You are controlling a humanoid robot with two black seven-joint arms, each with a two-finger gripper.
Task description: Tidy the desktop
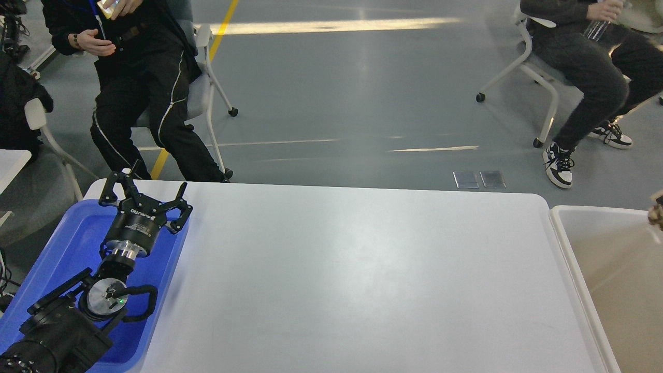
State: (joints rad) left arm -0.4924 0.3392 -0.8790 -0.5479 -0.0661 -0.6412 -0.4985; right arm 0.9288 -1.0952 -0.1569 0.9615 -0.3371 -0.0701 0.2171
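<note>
The desktop (352, 269) is a wide matte white tabletop with nothing lying on it. My left gripper (145, 192) is open and empty, hovering over the far right corner of the blue tray (72, 243). My right gripper is out of view past the right edge. Only a sliver of a crumpled beige wad (657, 214) shows at the right edge, over the whitish bin (564, 248) with a beige inside.
People sit on wheeled chairs beyond the table, one at far left (150, 88) and one at far right (585, 62). Grey floor lies behind the table's far edge. The blue tray is at the table's left end, the bin at its right end.
</note>
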